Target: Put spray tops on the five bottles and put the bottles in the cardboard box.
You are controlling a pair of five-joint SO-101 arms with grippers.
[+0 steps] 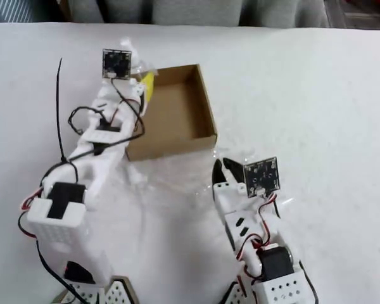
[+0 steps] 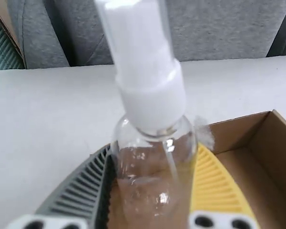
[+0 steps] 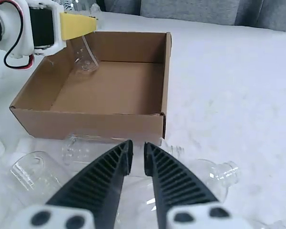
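Overhead, we see the left gripper (image 1: 141, 85) at the ten o'clock corner of the cardboard box (image 1: 171, 147). It is far nearer the box than the right gripper (image 1: 220, 172), which sits off its five o'clock corner. From the left wrist, the fingers clamp a clear bottle (image 2: 152, 181) by its body, with the spray top (image 2: 148, 86) on and the long axis roughly upright. From the right wrist, that bottle's base seems to hang just inside the box wall, so we judge that lowering it comes next. The right fingers (image 3: 109, 171) are all but closed on nothing, above uncapped bottles (image 3: 214, 174) lying before the box.
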